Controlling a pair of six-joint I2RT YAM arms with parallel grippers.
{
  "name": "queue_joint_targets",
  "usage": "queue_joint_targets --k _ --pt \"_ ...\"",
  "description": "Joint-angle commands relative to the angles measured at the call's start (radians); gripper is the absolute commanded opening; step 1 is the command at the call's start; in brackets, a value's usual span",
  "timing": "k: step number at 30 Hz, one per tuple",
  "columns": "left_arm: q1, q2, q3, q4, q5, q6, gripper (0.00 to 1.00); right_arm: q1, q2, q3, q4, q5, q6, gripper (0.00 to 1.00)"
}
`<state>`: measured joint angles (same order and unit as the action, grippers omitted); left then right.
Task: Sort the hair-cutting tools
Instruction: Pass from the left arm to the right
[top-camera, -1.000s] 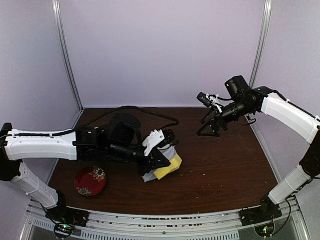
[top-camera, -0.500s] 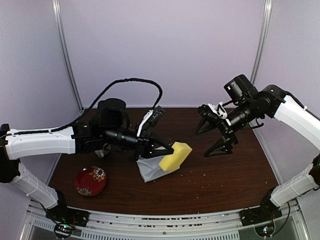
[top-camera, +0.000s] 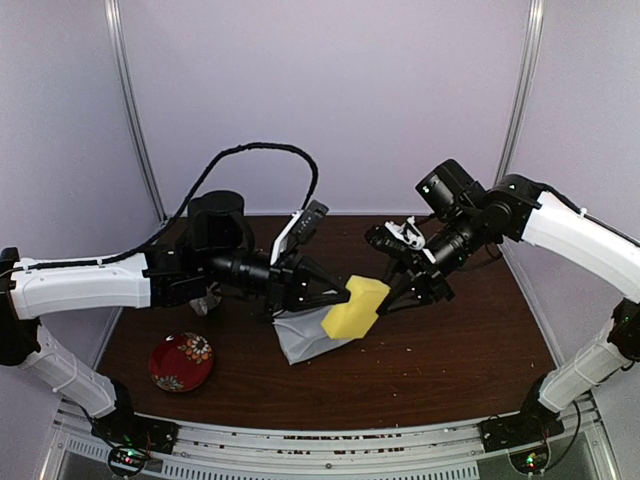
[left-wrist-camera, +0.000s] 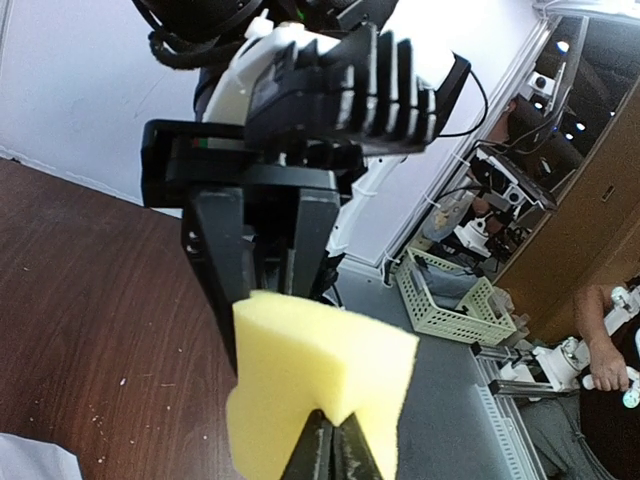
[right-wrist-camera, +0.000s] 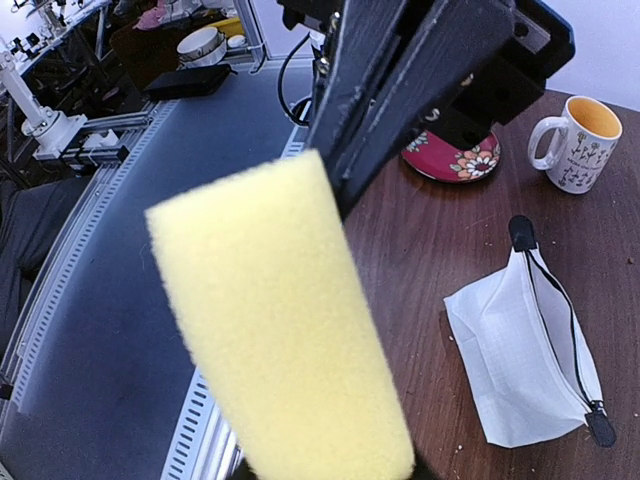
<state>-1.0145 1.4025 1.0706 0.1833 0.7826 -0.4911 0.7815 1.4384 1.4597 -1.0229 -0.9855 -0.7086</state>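
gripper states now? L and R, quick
Left gripper: shut on the yellow sponge block.
Right gripper: at the sponge's other end; open or gripping cannot be told.

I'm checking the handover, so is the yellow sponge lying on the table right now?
No, the left gripper pinches the yellow sponge and holds it up off the table.

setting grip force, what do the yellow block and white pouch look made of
Yellow block: soft foam sponge, matte and porous, notched in where the left tool pinches it. White pouch: likely thin woven or coated fabric, faint grid texture, creases, black zipper.
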Motion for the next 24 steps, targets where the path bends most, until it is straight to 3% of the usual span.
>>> queue_joint_targets --k 1,4,8,13,20,24 --pt "0.001 -0.012 0.005 -0.022 -0.083 0.042 0.1 0.007 -0.002 0.019 0.019 -0.045 0.046 0.06" --pt "-0.007 -0.05 -0.004 -0.086 -0.207 0.092 0.37 0.007 0.0 0.003 0.067 -0.021 0.108 0.0" --pt "-0.029 -0.108 -0.023 -0.128 -0.299 0.171 0.54 0.002 0.018 0.01 0.091 0.013 0.153 0.0" --pt "-0.05 -0.088 -0.002 -0.172 -0.28 0.205 0.58 0.001 0.059 0.021 0.112 0.061 0.214 0.0" --pt "-0.056 -0.011 0.071 -0.292 -0.41 0.201 0.6 -0.001 0.067 0.036 0.11 0.033 0.219 0.0" --pt "-0.056 0.02 0.075 -0.265 -0.42 0.171 0.6 0.0 0.062 0.029 0.111 0.039 0.218 0.0"
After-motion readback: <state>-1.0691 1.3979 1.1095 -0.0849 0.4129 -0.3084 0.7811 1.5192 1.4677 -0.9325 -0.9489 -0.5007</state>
